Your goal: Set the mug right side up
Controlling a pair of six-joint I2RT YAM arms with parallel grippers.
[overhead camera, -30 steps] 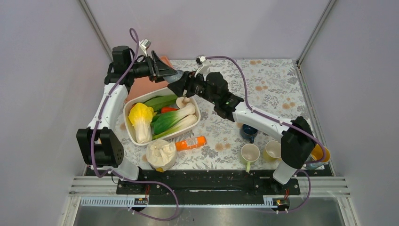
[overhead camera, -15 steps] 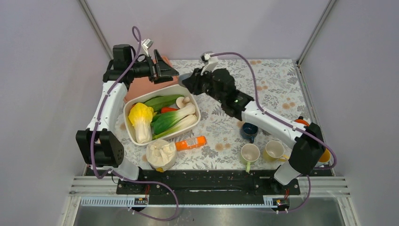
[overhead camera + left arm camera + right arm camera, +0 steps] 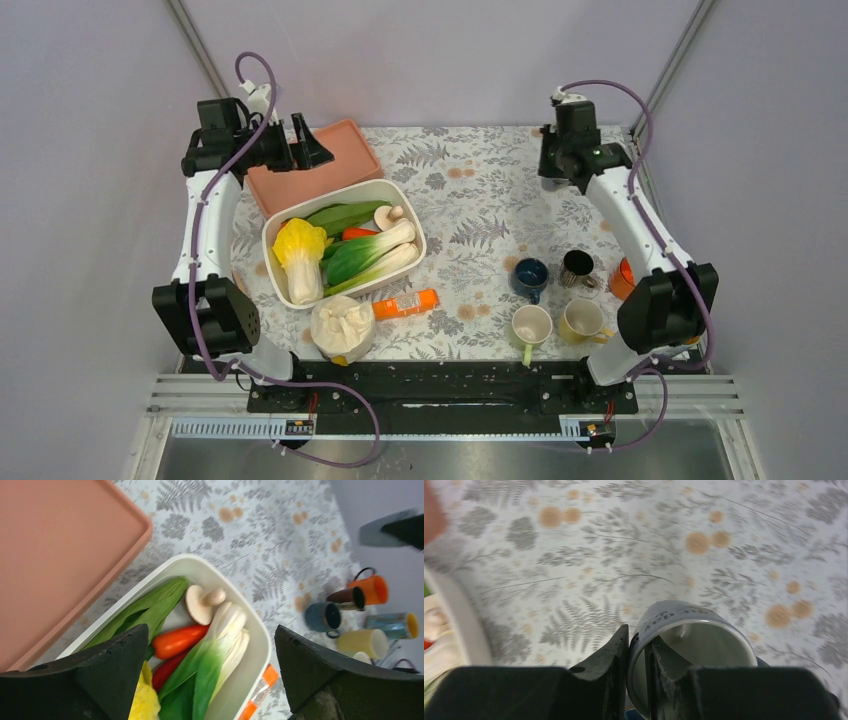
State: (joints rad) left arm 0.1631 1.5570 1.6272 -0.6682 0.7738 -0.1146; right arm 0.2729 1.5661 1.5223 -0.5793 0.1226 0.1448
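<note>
Mug, grey and tipped sideways, hangs over the far right corner of the floral surface, while the left tool gapes wide above the pink tray and vegetable tub and the right tool pinches its rim.

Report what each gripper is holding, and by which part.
Right gripper: the grey mug, pinched at its rim, one jaw inside and one outside. Left gripper: nothing, jaws open.
</note>
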